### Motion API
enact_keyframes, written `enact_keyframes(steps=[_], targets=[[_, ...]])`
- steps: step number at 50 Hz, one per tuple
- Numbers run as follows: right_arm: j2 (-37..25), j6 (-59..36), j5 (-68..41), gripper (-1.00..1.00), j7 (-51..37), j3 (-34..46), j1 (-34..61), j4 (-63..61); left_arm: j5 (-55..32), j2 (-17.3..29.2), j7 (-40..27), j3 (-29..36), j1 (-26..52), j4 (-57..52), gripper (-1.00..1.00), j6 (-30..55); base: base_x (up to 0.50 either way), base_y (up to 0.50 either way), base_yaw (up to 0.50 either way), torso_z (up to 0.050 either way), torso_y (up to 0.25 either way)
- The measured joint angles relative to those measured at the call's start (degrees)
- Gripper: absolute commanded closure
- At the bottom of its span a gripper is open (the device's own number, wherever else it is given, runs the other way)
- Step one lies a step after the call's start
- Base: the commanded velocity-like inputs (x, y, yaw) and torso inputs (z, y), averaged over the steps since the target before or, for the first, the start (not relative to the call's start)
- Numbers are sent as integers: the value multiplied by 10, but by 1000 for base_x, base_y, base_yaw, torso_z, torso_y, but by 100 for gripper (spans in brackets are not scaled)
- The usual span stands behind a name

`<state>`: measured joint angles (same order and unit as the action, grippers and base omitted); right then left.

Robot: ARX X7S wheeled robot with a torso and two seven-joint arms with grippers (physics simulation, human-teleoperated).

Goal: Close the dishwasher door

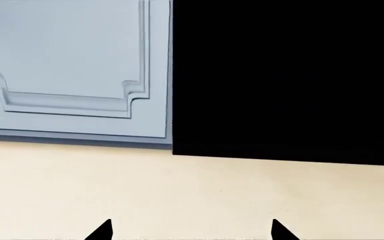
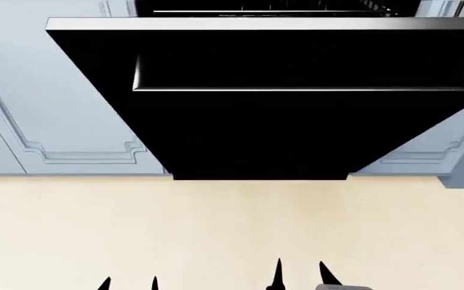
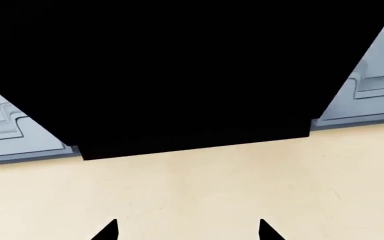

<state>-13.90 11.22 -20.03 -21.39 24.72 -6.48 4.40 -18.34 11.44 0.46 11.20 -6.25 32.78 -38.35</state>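
Head view: the dishwasher door (image 2: 256, 133) hangs partly lowered from the pale blue cabinets (image 2: 63, 90), its silver edge strip tipped toward you and the long steel handle (image 2: 296, 75) just below that strip, with wire racks (image 2: 272, 7) showing behind the door's top edge. Your left gripper (image 2: 130, 283) and right gripper (image 2: 299, 275) sit low over the cream floor (image 2: 215, 223), well short of the door and touching nothing; in both wrist views the fingertips stand spread apart, empty. To close it cleanly, you would likely do best to bring one gripper up under the door's black face near the handle, centred, then push upward and inward steadily.
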Motion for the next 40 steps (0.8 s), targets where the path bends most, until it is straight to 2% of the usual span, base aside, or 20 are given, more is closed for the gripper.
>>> enact_keyframes(steps=[7, 11, 24, 31, 40], targets=[[-1, 1, -1, -100, 0, 2, 0, 0, -1, 0, 0, 1, 0, 0, -100, 0, 2, -500, 0, 0, 0], [-3, 5, 0, -100, 2, 3, 0, 2, -1, -1, 0, 3, -2, 1, -100, -1, 435, -228, 0, 0, 0], [-4, 14, 3, -100, 4, 8, 2, 6, -3, 1, -1, 4, 0, 1, -100, -2, 500, -7, 0, 0, 0], [-6, 10, 5, -100, 0, 9, 4, 4, -3, 2, -2, 5, 2, 1, -100, -3, 57, 0, 0, 0, 0], [-7, 8, 8, -100, -4, 12, 4, 3, -4, 2, -3, 6, 0, 2, -100, -4, 500, 0, 0, 0, 0]])
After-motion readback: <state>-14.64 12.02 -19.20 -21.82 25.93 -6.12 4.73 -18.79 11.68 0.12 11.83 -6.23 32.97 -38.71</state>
